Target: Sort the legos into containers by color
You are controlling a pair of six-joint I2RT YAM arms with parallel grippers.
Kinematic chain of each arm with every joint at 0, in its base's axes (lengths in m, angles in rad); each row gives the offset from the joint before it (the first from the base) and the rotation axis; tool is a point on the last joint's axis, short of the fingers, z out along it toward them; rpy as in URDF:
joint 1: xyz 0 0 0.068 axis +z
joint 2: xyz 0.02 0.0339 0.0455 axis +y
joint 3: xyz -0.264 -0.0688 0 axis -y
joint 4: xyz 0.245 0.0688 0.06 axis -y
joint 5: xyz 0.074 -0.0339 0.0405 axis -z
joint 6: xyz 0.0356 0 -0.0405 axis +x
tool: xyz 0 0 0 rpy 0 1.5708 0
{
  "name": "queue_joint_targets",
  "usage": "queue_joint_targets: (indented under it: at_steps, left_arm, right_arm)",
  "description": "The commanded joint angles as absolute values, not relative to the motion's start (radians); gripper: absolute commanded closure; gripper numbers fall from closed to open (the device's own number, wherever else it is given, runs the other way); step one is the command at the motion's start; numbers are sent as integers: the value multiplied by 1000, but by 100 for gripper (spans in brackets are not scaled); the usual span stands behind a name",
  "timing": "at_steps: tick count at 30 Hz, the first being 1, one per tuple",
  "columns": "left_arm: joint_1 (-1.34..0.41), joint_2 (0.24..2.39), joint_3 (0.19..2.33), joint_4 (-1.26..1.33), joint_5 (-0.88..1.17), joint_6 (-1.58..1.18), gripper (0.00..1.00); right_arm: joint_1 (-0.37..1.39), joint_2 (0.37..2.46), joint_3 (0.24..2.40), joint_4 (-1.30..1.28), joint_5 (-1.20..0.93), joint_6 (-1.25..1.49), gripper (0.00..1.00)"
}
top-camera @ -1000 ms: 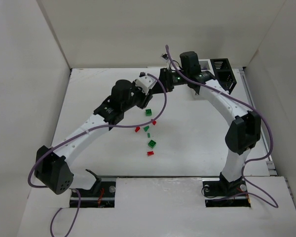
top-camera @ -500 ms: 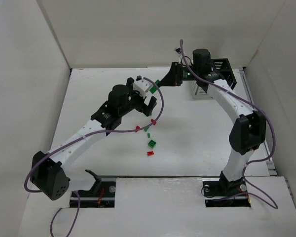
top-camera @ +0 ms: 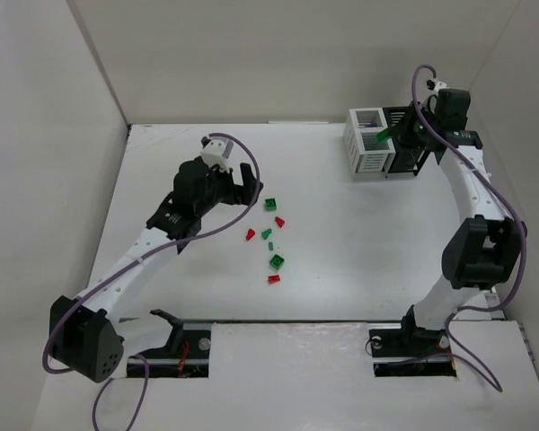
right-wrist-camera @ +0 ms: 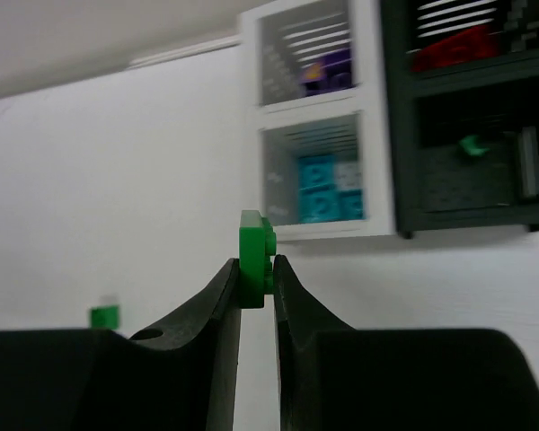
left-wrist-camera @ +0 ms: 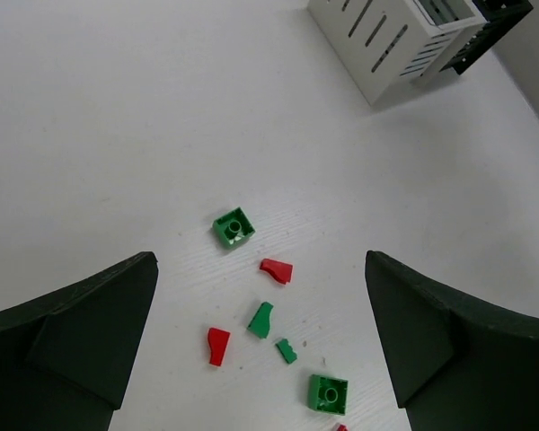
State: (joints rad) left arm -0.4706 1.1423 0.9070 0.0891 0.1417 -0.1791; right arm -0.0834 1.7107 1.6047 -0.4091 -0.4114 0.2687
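**Green brick brought up to the bins**

The right gripper (right-wrist-camera: 256, 269) was clamped on a green brick (right-wrist-camera: 255, 247). It pinched the lower half, so the upper half stood clear above the fingertips, probably to let the brick drop cleanly. It hovered just in front of the containers near the far right corner of the table (top-camera: 162, 153). The white bin (right-wrist-camera: 368, 135) held purple and teal pieces, and the black bin (right-wrist-camera: 467, 215) held red and one green, which made the black bin the likely target. The left gripper (left-wrist-camera: 259, 260) had its jaws spread wide and held nothing. It was poised above the loose legos (left-wrist-camera: 234, 227), red and green, at the table's middle, apparently lined up for another pick.
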Motion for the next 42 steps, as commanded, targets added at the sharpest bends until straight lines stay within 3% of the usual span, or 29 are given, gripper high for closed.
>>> queue_joint_targets:
  at_steps: [1,5,20,26,31,36,42]
  left_arm:
    - [-424,1173,902,28,156,-366,0]
    - [-357,1252,893,9,245,-429,0]
    - [-345,1368,937,-46,204,-420,0]
    - [-345,1378,937,-64,176,-430,0]
    - [-345,1413,937,-75,155,-430,3]
    - [-356,1448,925,-66,155,-416,15]
    - [-435,1520,959,-130,101,-407,28]
  right_arm:
    - [-66,1655,1692,-489,-7,183,100]
    - [-66,1710,1746,-511,243,156,100]
    - [-106,1985,1973,-532,218,104,100]
    - [-115,1996,1973,-543,193,104,59]
    - [-115,1973,1962,-543,149,84,41]
    - [-115,1873,1889,-522,33,84,41]
    - [-72,1708,1646,-459,-6,66,41]
